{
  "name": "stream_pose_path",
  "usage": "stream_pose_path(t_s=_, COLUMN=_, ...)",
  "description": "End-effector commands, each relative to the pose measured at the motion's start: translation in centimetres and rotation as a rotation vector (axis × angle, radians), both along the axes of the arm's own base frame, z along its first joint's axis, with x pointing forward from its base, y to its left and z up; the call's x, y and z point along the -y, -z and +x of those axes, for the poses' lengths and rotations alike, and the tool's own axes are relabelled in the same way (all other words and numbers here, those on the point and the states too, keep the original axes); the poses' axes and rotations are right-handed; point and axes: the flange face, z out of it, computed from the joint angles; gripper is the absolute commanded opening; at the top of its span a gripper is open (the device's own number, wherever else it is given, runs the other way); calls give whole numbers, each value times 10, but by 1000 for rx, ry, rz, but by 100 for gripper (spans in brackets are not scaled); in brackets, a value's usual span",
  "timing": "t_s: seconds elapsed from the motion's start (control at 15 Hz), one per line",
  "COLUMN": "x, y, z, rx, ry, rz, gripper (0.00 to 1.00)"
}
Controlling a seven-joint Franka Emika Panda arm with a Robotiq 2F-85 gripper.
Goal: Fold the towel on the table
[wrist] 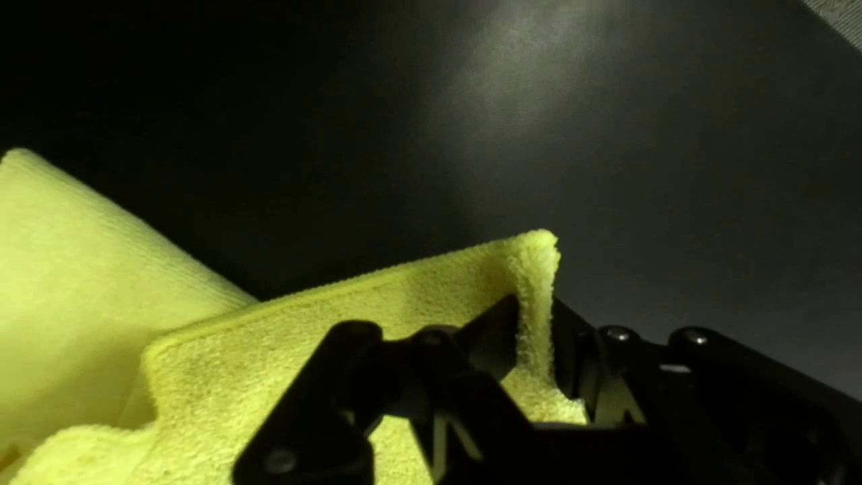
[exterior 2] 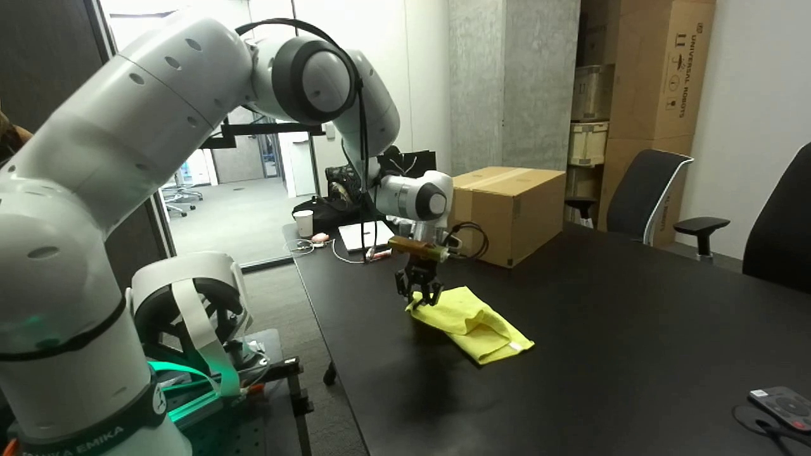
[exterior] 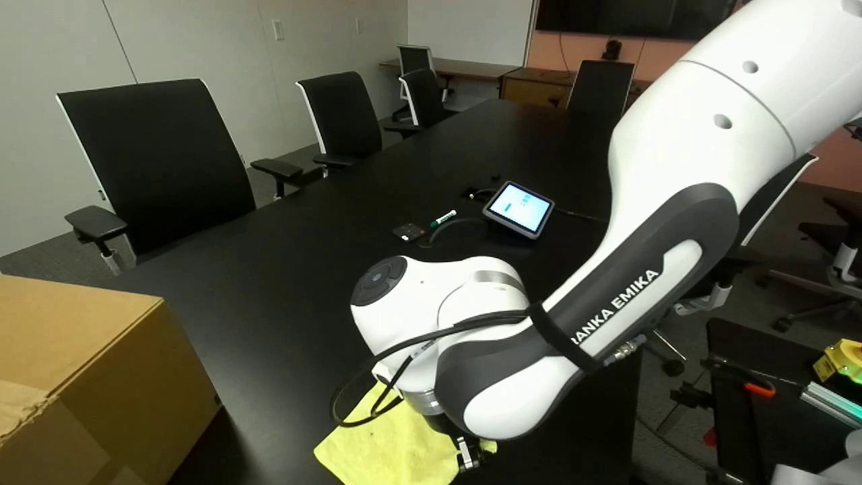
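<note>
In an exterior view, the yellow towel (exterior: 384, 444) lies on the black table (exterior: 283, 303), partly hidden behind the arm (exterior: 626, 276). The box (exterior: 94, 384) stands left of the towel, apart from it. The remote (exterior: 408, 232), marker (exterior: 443, 219) and tablet (exterior: 518, 209) are located beyond the towel, well apart; the tablet screen is lit. In an exterior view, the gripper (exterior 2: 421, 302) points down at the left end of the towel. One layer of the towel is folded over loosely, and a white label (exterior 2: 515, 346) shows at its right end. The box stands behind the towel; the cup (exterior 2: 304, 223) stands farther back, to the left of the towel. In the wrist view, the fingers (wrist: 495, 343) are located one on each side of a narrow fold at a corner of the towel. The gripper is clamped on the towel at this fold. A smoother towel layer lies left of this fold
</note>
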Motion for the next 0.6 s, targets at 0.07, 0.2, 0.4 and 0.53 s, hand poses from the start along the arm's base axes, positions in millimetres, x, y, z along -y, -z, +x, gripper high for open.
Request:
stream_pose_path(t_s=0.07, x=-8, y=-27, z=26, rx=5, ry=-58, rz=-83, gripper=8)
stream_pose_path(t_s=0.2, x=-10, y=-37, z=38, rx=16, ry=-87, rz=-113, gripper=8)
stream_pose_path(t_s=0.4, x=-16, y=-47, z=59, rx=51, ry=-154, rz=-145, gripper=8)
stream_pose_path(t_s=0.53, x=-23, y=-49, z=73, rx=80, ry=-202, rz=-163, gripper=8)
